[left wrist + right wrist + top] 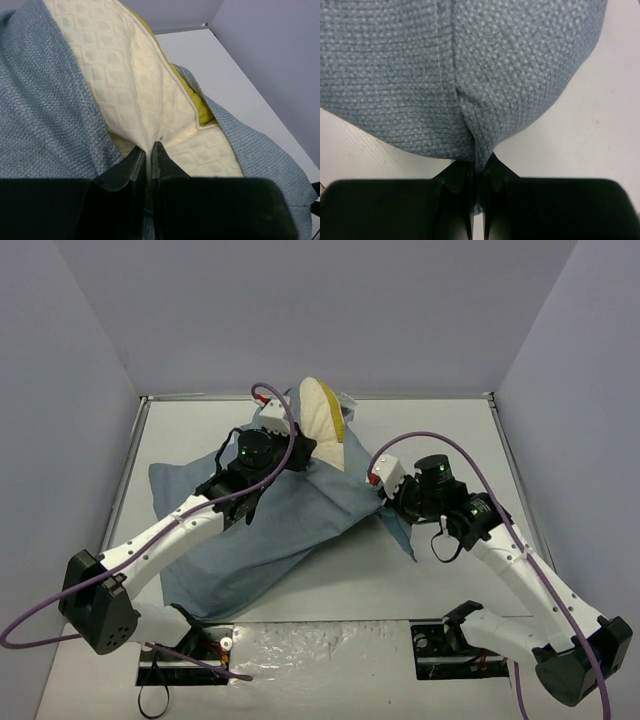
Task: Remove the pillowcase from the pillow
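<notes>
Evidently set for a 2-way pull — the left hand [148, 150] pinches the pillow [125, 85] at its bared cream end, jutting from the pillowcase's [280, 530] far mouth, while the right hand [480, 167] nips a fold of that cloth well above the counter [600, 125], probably anchoring it.

In pillowcase [290, 525], pillow [322, 420] out far end; L end effector [148, 150] on pillow, R end effector [480, 167] on pillowcase rt edge.

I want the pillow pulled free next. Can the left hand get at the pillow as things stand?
Likely yes: the pillow pokes bare from the pillowcase, and the left hand looks shut on the pillow's fabric.
</notes>
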You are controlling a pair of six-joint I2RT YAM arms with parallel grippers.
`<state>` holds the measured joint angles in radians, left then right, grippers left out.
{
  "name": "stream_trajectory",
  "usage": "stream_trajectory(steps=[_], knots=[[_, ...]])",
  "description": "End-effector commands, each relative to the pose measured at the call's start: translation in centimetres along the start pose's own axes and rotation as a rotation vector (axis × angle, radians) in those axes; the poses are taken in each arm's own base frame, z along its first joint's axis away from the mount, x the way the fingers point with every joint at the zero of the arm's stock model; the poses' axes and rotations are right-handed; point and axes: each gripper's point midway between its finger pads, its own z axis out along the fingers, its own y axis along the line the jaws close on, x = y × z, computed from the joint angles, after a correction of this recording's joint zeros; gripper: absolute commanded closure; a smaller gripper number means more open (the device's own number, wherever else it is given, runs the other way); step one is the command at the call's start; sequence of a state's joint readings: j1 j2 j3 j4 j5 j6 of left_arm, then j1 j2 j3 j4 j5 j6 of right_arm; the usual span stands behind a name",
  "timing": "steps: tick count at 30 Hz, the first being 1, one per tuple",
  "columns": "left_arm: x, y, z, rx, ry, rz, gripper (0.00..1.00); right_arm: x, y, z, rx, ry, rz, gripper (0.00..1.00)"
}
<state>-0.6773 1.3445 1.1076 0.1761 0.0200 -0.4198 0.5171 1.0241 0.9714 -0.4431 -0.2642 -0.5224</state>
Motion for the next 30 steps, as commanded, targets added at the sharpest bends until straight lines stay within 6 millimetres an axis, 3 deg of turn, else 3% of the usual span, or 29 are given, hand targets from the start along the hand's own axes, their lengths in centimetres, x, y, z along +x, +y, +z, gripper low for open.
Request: stream_trajectory(steps=[1,8,13,20,25,29,30], knots=[[-10.2,-0.8,-3.0,0.005,-0.312,-0.066,0.98,-0.9,0.4,-0.8,-0.004,-0.060,-0.011,1.00],[-14.4,4.1,-5.9,-0.107,-0.488,-0.219,0.98,-0.2,0.9,-2.4,0.016,-0.084,-0.014,1.00],[-16.8,5.0,-8.1,-0.087,-0.573,-0.290,0.98,0.3,2.1,-2.0,-0.051,-0.087,-0.017,1.00],[-20.7,6.1,-11.3,-0.003,-0.699,-0.446,0.98,2.3,5.7,1.0,-0.303,0.017,-0.032,1.00],[-23.7,7.8,-13.8,0.013,-0.772,-0.482,0.98,3.1,6.2,2.0,-0.345,0.061,-0.042,1.00],[-24.5,6.9,-13.3,0.181,-0.751,-0.593,0.98,3.8,6.4,3.9,-0.397,0.129,-0.010,1.00],[-24.1,7.2,-12.3,0.194,-0.730,-0.614,0.98,3.7,6.7,4.3,-0.418,0.129,-0.017,1.00]])
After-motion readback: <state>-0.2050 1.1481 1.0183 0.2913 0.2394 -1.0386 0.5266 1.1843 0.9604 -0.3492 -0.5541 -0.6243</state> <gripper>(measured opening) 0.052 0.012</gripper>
